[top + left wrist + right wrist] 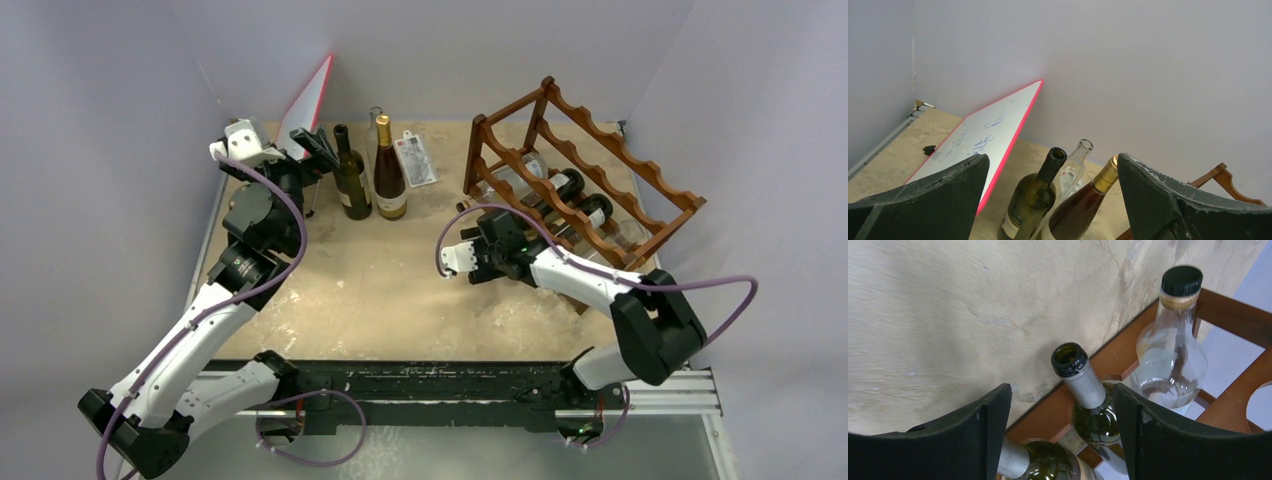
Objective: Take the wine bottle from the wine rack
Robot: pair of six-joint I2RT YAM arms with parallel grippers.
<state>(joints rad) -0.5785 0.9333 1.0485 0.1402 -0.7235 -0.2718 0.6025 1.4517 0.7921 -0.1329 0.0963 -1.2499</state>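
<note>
The dark reddish-brown wine rack (610, 165) stands at the right back of the table with several bottles lying in it. My right gripper (487, 232) is at its near left end, open. In the right wrist view the fingers (1062, 395) stand either side of a green bottle with a grey foil neck (1083, 385), not closed on it. A second green bottle (1053, 462) lies lower, and a clear black-capped bottle (1173, 350) lies beyond on the rack rail (1113, 355). My left gripper (322, 148) is open and empty at the back left.
Three bottles stand upright at the back: dark green (350, 180), amber with a gold cap (389, 175), and clear (375, 120); they show between the left fingers (1053, 162). A red-edged whiteboard (310, 95) leans on the back wall. A flat card (418, 158) lies nearby.
</note>
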